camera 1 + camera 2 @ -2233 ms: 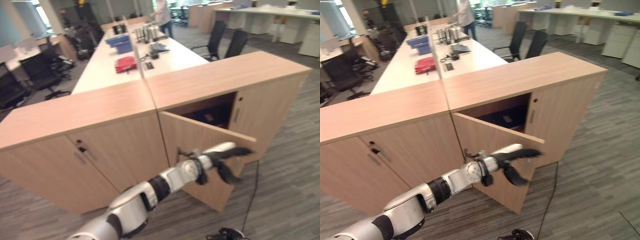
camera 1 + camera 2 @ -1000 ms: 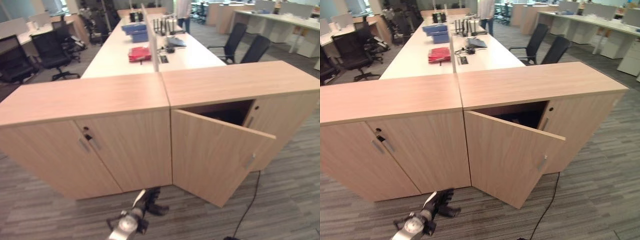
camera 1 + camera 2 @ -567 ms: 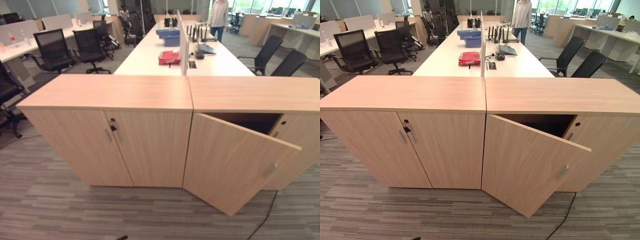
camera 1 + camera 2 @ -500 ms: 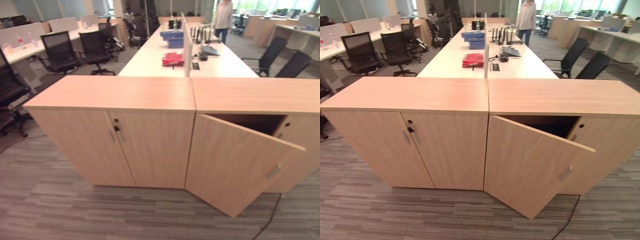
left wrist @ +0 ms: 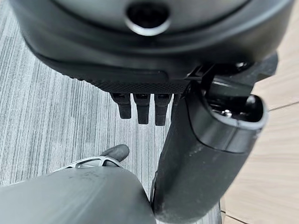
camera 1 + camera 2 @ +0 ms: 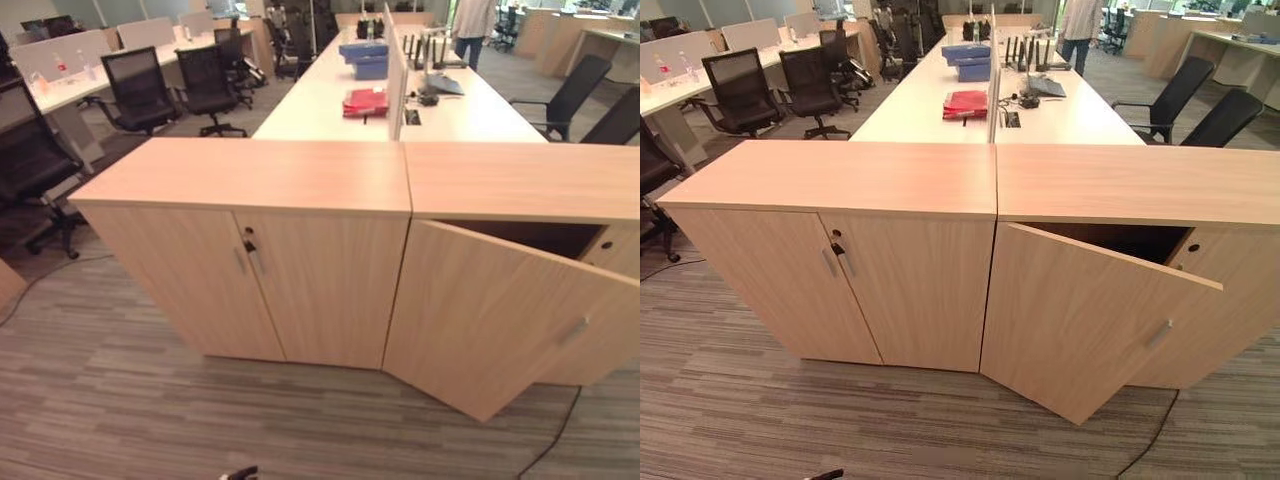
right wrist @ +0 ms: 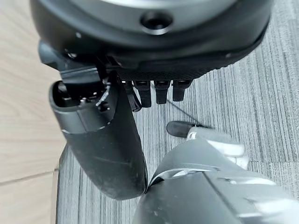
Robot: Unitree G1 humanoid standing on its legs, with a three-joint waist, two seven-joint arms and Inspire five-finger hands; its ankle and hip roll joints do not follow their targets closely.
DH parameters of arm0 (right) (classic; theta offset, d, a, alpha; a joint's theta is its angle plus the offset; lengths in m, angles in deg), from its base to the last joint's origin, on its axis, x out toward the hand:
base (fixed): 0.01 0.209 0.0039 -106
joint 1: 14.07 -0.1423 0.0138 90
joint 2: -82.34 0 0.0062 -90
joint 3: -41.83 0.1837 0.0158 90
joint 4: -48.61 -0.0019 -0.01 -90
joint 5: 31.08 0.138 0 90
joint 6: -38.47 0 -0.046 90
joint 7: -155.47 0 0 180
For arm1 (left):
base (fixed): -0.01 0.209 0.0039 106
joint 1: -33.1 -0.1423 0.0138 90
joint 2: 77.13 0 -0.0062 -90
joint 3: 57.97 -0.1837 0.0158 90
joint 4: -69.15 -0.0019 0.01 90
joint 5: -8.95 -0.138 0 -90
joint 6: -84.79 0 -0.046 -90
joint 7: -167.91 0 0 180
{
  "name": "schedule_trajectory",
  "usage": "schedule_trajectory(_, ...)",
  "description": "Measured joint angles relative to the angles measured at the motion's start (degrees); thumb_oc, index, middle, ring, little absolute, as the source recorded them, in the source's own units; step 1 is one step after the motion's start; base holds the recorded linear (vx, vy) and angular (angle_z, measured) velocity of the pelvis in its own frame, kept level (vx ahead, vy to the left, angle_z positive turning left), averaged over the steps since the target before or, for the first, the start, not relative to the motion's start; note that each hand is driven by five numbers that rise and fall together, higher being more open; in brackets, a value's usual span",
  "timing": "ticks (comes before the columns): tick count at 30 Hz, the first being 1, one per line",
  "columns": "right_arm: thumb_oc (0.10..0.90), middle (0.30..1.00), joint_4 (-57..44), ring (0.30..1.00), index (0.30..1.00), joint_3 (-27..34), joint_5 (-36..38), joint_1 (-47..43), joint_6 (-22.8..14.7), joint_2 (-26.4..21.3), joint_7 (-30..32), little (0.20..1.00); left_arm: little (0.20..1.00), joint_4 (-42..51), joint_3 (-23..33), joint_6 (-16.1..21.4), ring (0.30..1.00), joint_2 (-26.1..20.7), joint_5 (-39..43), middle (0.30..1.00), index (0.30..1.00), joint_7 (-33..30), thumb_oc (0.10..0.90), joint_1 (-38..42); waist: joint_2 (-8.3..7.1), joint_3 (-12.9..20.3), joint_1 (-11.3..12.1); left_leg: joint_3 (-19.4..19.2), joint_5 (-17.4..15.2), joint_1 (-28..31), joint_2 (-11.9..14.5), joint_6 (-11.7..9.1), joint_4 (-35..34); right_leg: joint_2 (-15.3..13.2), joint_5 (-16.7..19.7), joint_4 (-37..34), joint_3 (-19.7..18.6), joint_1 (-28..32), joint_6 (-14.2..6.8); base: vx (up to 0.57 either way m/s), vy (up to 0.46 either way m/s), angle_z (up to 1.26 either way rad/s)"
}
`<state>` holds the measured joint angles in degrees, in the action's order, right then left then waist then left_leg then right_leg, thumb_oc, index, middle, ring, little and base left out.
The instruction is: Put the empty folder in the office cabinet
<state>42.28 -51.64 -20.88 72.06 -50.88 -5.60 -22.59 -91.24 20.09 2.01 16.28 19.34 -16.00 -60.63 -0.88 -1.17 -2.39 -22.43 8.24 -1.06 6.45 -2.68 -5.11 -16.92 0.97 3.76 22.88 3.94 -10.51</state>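
Observation:
The office cabinet (image 6: pixel 1120 190) on the right has its left door (image 6: pixel 1090 330) swung partly outward, with a dark interior (image 6: pixel 1125 240) behind it. A red folder (image 6: pixel 966 102) lies on the near part of the long white desk (image 6: pixel 910 110). My left hand (image 5: pixel 140 70) hangs low over the carpet, fingers (image 5: pixel 142 107) straight and holding nothing; a dark tip of it pokes in at the bottom edge of the left eye view. My right hand (image 7: pixel 154 60) likewise hangs down by the cabinet side, fingers (image 7: pixel 161 91) relaxed, empty.
A second cabinet (image 6: pixel 830 190) on the left has both doors closed, with a key in its lock (image 6: pixel 837 247). Blue trays (image 6: pixel 968 58) sit on the desk. Black office chairs (image 6: pixel 740 90) stand left and right (image 6: pixel 1215 115). A person (image 6: pixel 1077 20) stands far back. Striped carpet (image 6: pixel 760 420) lies in front.
My left arm, which reached to the ajar door's edge, has dropped out of the eye views. The camera has swung to face the cabinets more squarely. The door stays ajar.

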Motion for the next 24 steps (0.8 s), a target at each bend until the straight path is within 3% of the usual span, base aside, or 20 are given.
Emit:
schedule_trajectory(3, 0.8, 0.9, -0.03, 0.9, 0.9, -0.11, 0.03, -0.01, 0.0, 0.47, 0.11, 0.9, 0.9, 0.15, -0.04, 0.58, 0.9, -0.4, -0.09, 0.9, 0.9, -0.58, 0.8, 0.15, -0.64, -0.77, -0.35, -0.83, -0.01, 0.25, 0.39, -0.12, 0.02, -0.11, -0.54, -1.09, 1.22, -0.04, -0.66, -0.02, -0.079, -0.28)
schedule_trajectory(7, 0.8, 0.9, -0.09, 0.9, 0.9, -0.14, 0.02, 0.84, -0.1, 0.78, 0.2, 0.9, 0.9, 0.04, 1.0, 0.67, 0.9, -0.47, -0.06, 0.9, 0.9, -0.63, 0.8, -0.67, -1.08, -0.38, -0.4, -2.36, -0.16, 1.26, 1.46, -1.1, 0.06, 0.99, 1.35, -4.02, 1.03, 0.7, -0.82, 0.02, -0.101, -0.27)
schedule_trajectory(13, 0.8, 0.9, -0.19, 0.9, 0.9, -0.14, 0.03, 1.58, -0.22, 0.35, 0.31, 0.9, 0.9, 0.11, 0.37, 0.34, 0.9, 0.2, -0.03, 0.9, 0.9, -0.29, 0.8, -1.59, 0.3, 0.42, -0.95, -4.41, -0.29, 3.41, 2.51, -1.94, 0.3, 2.94, 2.92, -6.64, -0.95, 2.46, 0.03, 0.01, -0.079, -0.23)
schedule_trajectory(22, 0.8, 0.9, -2.63, 0.9, 0.9, -0.3, 1.29, 2.18, -0.68, 0.18, 0.64, 0.9, 0.9, 1.23, -8.21, 0.05, 0.9, -0.6, -2.83, 0.9, 0.9, 0.73, 0.8, -0.88, 1.19, 1.56, -5.03, -10.51, -1.65, 6.57, 4.15, -3.55, 0.29, 4.43, 3.07, -6.94, -6.92, 1.09, 0.33, 0.03, -0.091, -0.34)
schedule_trajectory(24, 0.8, 0.9, -2.5, 0.9, 0.9, -0.25, 1.27, 2.83, -1.04, -0.34, 0.96, 0.9, 0.9, 10.93, -12.93, -0.97, 0.9, -1.74, -2.73, 0.9, 0.9, 0.92, 0.8, -0.98, 1.65, 1.63, -6.22, -12.21, -1.75, 6.86, 4.46, -3.66, 0.3, 4.76, 3.11, -6.65, -8.67, -0.12, 0.39, 0.05, -0.1, -0.42)
